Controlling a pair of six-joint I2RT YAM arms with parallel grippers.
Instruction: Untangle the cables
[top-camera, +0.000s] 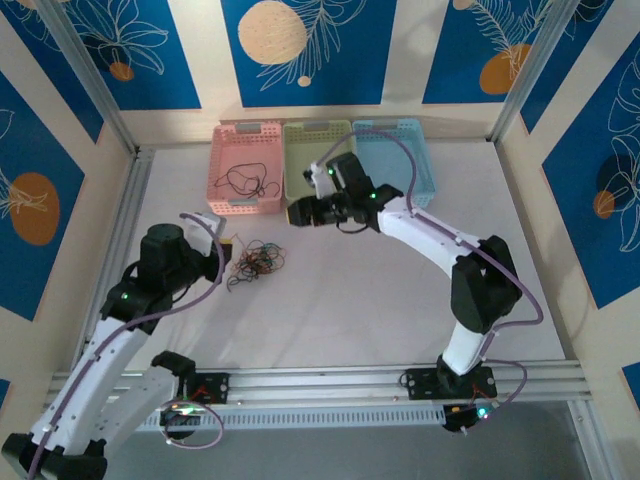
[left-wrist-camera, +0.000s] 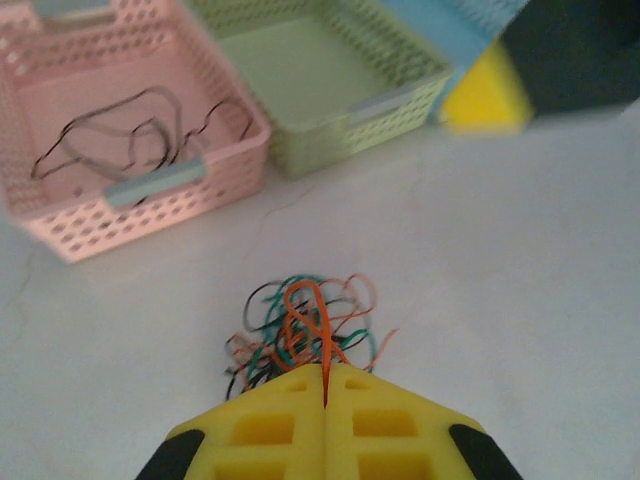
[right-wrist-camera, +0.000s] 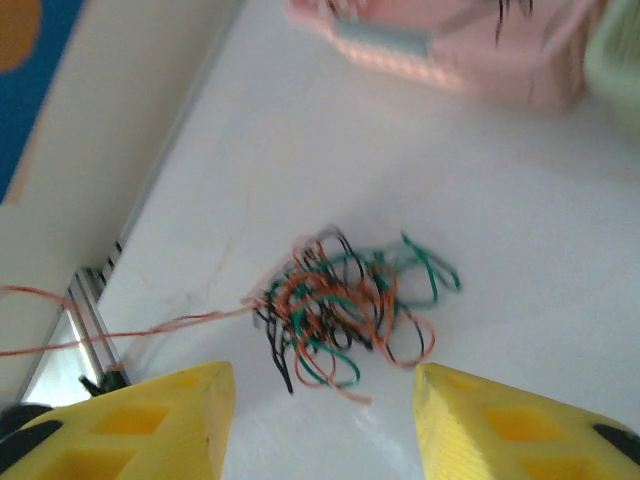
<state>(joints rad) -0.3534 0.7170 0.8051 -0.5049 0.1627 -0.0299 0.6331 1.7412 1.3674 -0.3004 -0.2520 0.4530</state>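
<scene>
The small tangle of thin black, green and red-orange cables lies on the white desk, at about 9 o'clock from its middle. The left claw, at the tangle's 9 o'clock side, is clenched on one red-orange strand. The right claw hangs released at the tangle's 1 o'clock, its jaws standing apart. At the tangle's 12 o'clock, a pink perforated plastic basket contains a loose black wire.

bare table right of cables
</scene>
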